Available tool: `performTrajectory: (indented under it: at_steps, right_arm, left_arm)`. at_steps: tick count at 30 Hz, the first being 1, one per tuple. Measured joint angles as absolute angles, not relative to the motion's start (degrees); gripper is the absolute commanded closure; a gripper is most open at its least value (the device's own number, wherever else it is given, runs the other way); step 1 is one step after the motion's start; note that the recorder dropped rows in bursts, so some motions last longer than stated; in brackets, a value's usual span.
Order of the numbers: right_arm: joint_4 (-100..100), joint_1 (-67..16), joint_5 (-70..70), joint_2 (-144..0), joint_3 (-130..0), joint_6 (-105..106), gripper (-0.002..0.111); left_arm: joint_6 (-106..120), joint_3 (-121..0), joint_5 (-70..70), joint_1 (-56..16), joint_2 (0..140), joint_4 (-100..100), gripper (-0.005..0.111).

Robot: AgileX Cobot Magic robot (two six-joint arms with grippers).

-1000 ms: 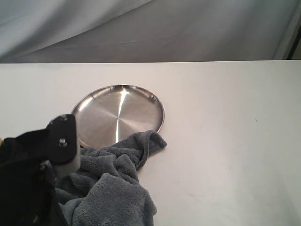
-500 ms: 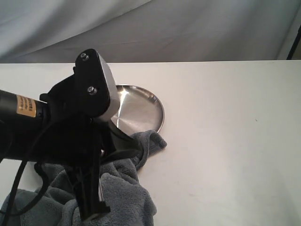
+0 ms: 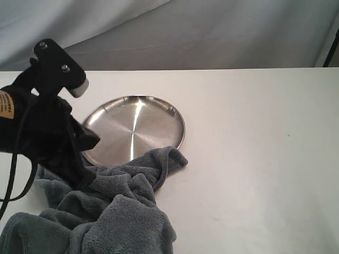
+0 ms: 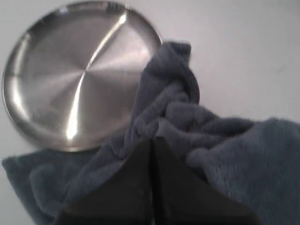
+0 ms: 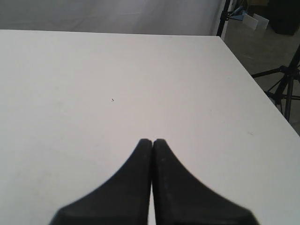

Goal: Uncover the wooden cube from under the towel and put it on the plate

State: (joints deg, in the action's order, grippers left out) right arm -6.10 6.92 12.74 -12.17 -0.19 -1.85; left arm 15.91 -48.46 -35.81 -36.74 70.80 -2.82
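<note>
Grippers first. My left gripper (image 4: 152, 140) is fully closed, its two black fingers (image 4: 126, 187) pressed flat together with no cloth showing between them. The tips sit over a ridge of the dark grey-blue fluffy fleece towel (image 3: 119, 211), and I cannot tell whether they touch it. My right gripper (image 5: 152, 140) is also closed, on nothing, and hangs above the white tabletop (image 5: 117, 84), well apart from the task's things. A black tripod stand (image 5: 281, 89) stands beyond the table's edge in that view.

Towel: bunched in thick folds at the near left of the table in the exterior view, partly under my left arm (image 3: 42, 132). One folded corner lies over the near rim of the round shiny stainless-steel plate (image 3: 132, 124).

Plate: flat on the table, just behind the towel, its brushed surface catching a bright streak of light.

Pale wooden cube: in sight in no view. The towel's folds hide whatever lies beneath them.
</note>
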Motion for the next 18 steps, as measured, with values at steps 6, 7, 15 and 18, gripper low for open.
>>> performTrajectory:
  at_steps: [6,7,15,18]
  right_arm:
    - [-6.1,6.92,12.74,-12.17,-0.19,-1.85,0.108]
    - [-6.1,6.92,12.74,-12.17,-0.19,-1.85,0.108]
    - [-6.1,6.92,12.74,-12.17,-0.19,-1.85,0.108]
    - [-6.1,6.92,12.74,-12.17,-0.19,-1.85,0.108]
  left_arm:
    - [14.45,-48.46,-51.51,-36.74,70.8,0.0,0.107]
    - [14.45,-48.46,-53.36,-36.74,70.8,0.31,0.107]
    - [20.84,-48.46,-63.88,-36.74,70.7,-6.63,0.106]
    - [30.35,-48.46,-66.33,-36.74,70.7,-16.58,0.106]
